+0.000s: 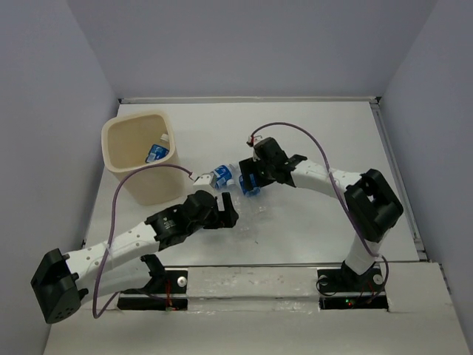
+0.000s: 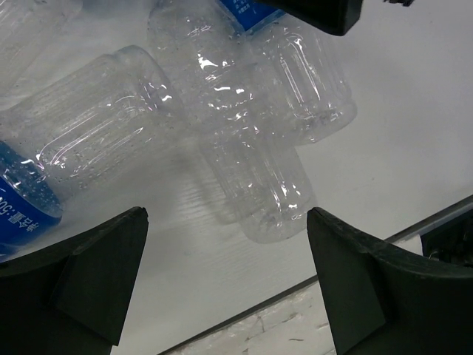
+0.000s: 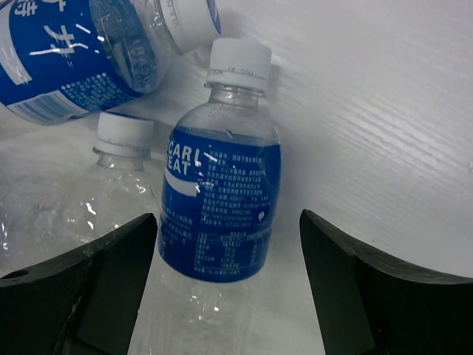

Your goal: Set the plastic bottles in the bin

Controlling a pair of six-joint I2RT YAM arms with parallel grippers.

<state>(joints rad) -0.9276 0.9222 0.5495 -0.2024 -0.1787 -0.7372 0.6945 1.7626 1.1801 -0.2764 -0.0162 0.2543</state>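
Observation:
The beige bin (image 1: 122, 159) stands at the back left with one blue-labelled bottle (image 1: 157, 153) inside it. Several plastic bottles lie in a cluster mid-table. My right gripper (image 1: 250, 183) is open and low over a blue-labelled, white-capped bottle (image 3: 222, 200), which lies loose on the table between the fingers (image 3: 347, 281). Beside it are a clear bottle (image 3: 103, 185) and another blue-labelled one (image 3: 74, 59). My left gripper (image 1: 230, 211) is open with nothing between its fingers (image 2: 96, 281). Just beyond its tips lie a clear bottle (image 2: 259, 185) and a labelled one (image 2: 96, 140).
White walls (image 1: 244, 97) enclose the table at the back and sides. The two arms meet at the bottle cluster, and part of the right gripper (image 2: 325, 15) shows at the top of the left wrist view. The table's near edge strip (image 2: 295, 318) lies under the left fingers.

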